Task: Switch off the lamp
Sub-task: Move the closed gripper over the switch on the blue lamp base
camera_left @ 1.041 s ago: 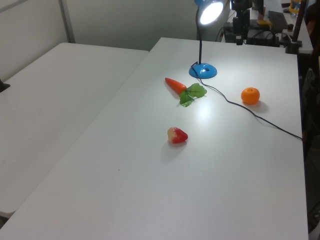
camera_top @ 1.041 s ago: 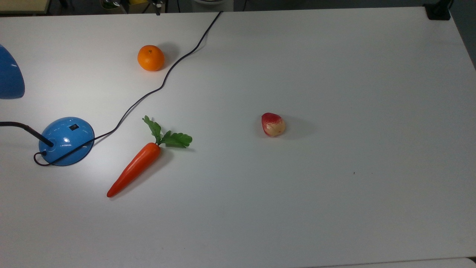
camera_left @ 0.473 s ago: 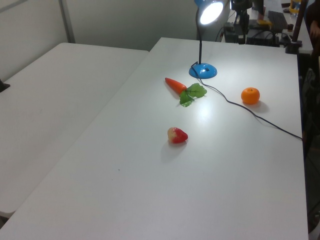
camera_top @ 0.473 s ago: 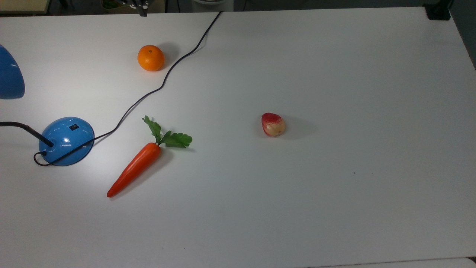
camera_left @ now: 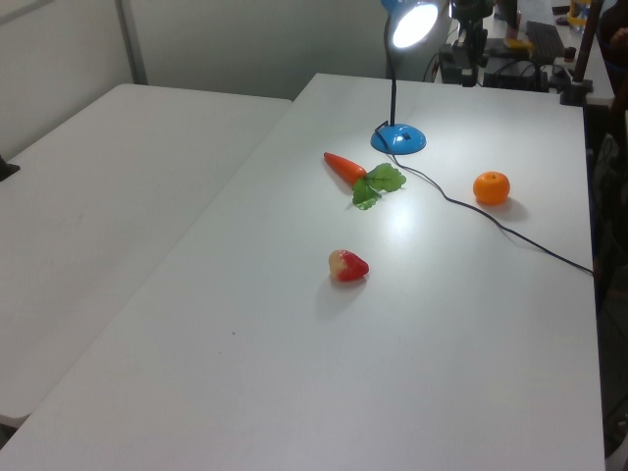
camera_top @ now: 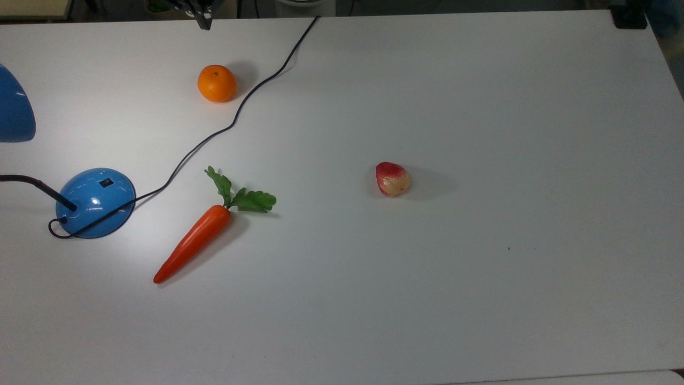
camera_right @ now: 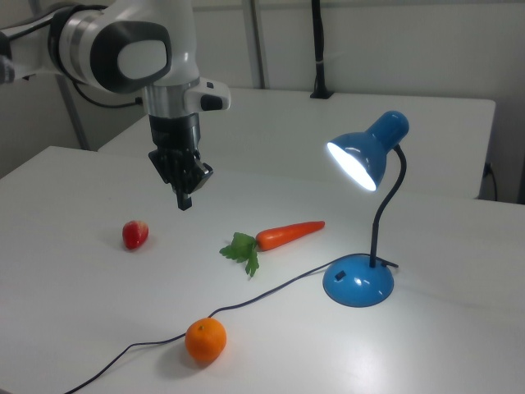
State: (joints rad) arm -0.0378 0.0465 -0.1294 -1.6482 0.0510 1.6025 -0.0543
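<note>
The blue lamp is lit. Its dome base (camera_top: 96, 202) sits at the top view's left, with a small black switch (camera_top: 106, 182) on top, a black neck (camera_top: 48, 191) and a blue shade (camera_top: 13, 109). In the right view the base (camera_right: 358, 281) and glowing shade (camera_right: 365, 156) stand at the right. The lamp's black cord (camera_top: 235, 115) runs across the table to the far edge. My gripper (camera_right: 185, 201) hangs shut and empty above the table, well away from the lamp, and its tip (camera_top: 204, 22) pokes in at the top view's upper edge.
An orange (camera_top: 216, 83) lies beside the cord, a toy carrot (camera_top: 197, 238) next to the lamp base, and a red and cream strawberry (camera_top: 393, 178) near the middle of the white table (camera_top: 481, 267). A second table (camera_left: 98, 196) adjoins at the left view's left.
The gripper's tip has come slightly further into the top view at the upper edge. The lamp stays lit and the objects have not moved.
</note>
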